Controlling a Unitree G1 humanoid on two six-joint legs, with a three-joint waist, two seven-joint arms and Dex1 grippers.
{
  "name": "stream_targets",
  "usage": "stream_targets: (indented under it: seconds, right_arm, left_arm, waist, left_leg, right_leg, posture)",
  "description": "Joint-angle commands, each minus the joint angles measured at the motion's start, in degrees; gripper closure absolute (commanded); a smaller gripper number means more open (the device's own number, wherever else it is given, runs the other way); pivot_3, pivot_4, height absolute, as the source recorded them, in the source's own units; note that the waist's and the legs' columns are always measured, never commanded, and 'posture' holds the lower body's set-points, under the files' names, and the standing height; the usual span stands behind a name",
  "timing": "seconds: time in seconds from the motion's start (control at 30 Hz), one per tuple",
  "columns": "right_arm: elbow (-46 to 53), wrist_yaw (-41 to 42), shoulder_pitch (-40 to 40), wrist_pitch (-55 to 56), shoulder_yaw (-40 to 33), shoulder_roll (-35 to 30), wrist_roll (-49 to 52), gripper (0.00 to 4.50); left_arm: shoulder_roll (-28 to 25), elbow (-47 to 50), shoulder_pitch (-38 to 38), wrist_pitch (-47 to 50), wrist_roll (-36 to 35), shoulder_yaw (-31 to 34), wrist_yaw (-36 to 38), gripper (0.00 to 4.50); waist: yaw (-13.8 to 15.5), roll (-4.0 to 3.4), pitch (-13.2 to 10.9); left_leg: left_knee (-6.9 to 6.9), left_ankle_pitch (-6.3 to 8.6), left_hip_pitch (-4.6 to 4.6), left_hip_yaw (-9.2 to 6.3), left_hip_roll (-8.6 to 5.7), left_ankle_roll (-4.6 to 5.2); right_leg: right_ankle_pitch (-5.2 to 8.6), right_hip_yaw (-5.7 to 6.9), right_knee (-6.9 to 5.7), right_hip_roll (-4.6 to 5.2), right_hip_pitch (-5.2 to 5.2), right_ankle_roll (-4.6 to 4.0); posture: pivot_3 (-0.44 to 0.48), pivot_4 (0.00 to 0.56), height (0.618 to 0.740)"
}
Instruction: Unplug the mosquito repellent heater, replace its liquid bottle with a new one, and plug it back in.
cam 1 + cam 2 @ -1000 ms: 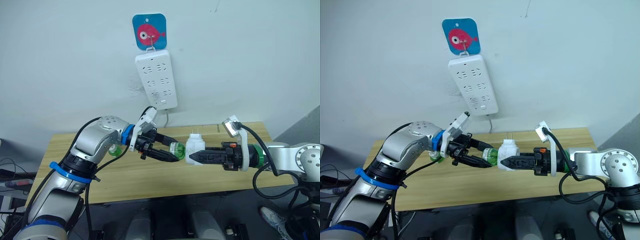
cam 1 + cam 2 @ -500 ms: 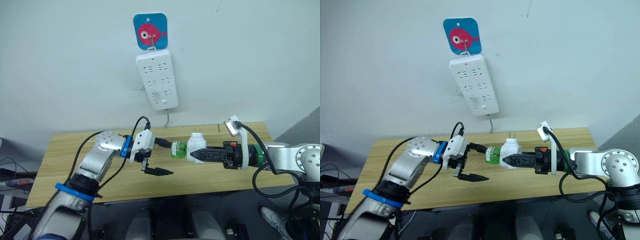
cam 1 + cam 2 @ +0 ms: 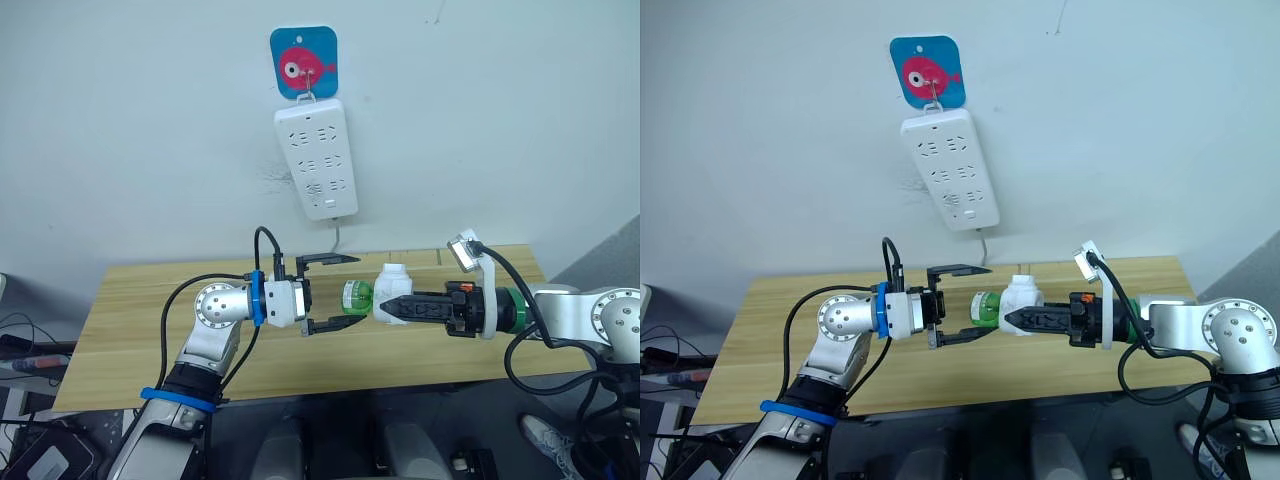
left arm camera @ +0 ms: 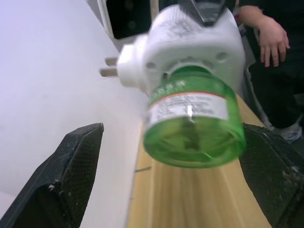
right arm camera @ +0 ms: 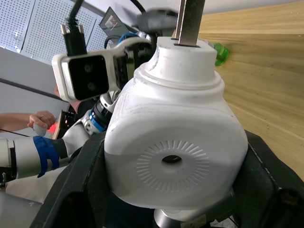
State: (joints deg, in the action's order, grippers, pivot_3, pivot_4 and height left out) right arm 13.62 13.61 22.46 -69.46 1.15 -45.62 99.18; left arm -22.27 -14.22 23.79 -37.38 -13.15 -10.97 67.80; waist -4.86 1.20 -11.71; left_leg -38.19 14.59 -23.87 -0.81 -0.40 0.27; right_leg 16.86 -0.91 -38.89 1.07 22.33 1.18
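The white mosquito repellent heater (image 3: 393, 290) is unplugged and held above the table, my right gripper (image 3: 392, 306) shut on its body. A green liquid bottle (image 3: 357, 298) sticks out of it toward my left arm. My left gripper (image 3: 356, 289) is open wide, one finger above and one below the bottle's end, not gripping it. In the left wrist view the bottle (image 4: 192, 124) sits between the two fingers (image 4: 71, 175) with a clear gap on the left side only, and the heater's prongs (image 4: 109, 67) point toward the wall. The right wrist view shows the heater's vent face (image 5: 173, 164).
A long white power strip (image 3: 316, 157) hangs on the wall under a blue fish hook (image 3: 303, 62), above the wooden table (image 3: 130, 300). A small green thing (image 5: 219, 50) lies on the table. A person's hand (image 4: 272, 38) shows beyond the table.
My left gripper has let go of the green bottle, opened wide and turned so its fingers stand one above the other. The left forearm has dropped lower. The right gripper kept its hold.
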Motion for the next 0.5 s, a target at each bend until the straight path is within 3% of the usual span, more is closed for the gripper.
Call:
stream_targets:
  seconds: [0.03, 0.13, 0.27, 0.4, 0.5]
  right_arm:
    - [0.8, 0.5, 0.4, 0.5, -1.8, -0.3, 1.8, 1.46]
    - [0.9, 0.5, 0.3, 0.5, -1.8, -0.3, 1.8, 1.46]
    - [1.1, 0.3, 0.1, 0.6, -1.8, -0.4, 1.8, 1.46]
    - [1.4, 0.4, 0.0, 0.6, -1.9, -0.5, 1.7, 1.46]
    - [1.6, 1.1, -0.1, 0.2, -1.8, -0.9, 1.2, 1.46]
  left_arm:
    - [0.3, 0.2, 0.6, -1.4, -0.8, -1.1, 0.5, 0.19]
    - [0.5, 0.5, 0.9, -1.4, -1.5, -1.6, 1.0, 0.86]
    - [-0.2, 1.2, 0.7, -0.8, -2.2, -1.9, 1.8, 2.16]
    - [-3.5, 4.9, 0.3, 6.1, -4.5, -2.8, 4.9, 2.25]
    - [-10.4, 10.9, 1.6, 30.1, -7.3, -5.8, 8.2, 2.25]
  waist:
    - [-0.1, 0.0, 0.0]
    - [-0.1, 0.0, 0.0]
    - [-0.1, 0.0, 0.0]
    - [-0.1, 0.0, 0.0]
    - [-0.3, 0.0, 0.0]
  left_leg:
    - [0.0, 0.0, 0.0, 0.0, 0.0, 0.0]
    - [0.01, 0.0, 0.0, -0.01, 0.0, 0.0]
    - [-0.01, 0.0, 0.0, -0.01, 0.0, 0.0]
    - [-0.01, 0.0, 0.0, -0.01, 0.0, 0.0]
    - [0.0, 0.0, 0.01, -0.04, 0.01, 0.0]
  right_leg:
    - [0.0, 0.01, 0.0, 0.0, 0.0, 0.0]
    - [0.0, 0.01, -0.01, -0.01, 0.0, 0.0]
    - [0.0, 0.0, -0.02, -0.01, 0.0, 0.0]
    - [0.0, 0.01, -0.02, -0.02, 0.0, 0.0]
    - [0.0, 0.03, -0.04, -0.04, 0.0, 0.0]
  posture:
    - [-0.19, 0.196, 0.74]
    - [-0.19, 0.196, 0.74]
    - [-0.19, 0.195, 0.74]
    - [-0.186, 0.196, 0.74]
    - [-0.179, 0.196, 0.74]
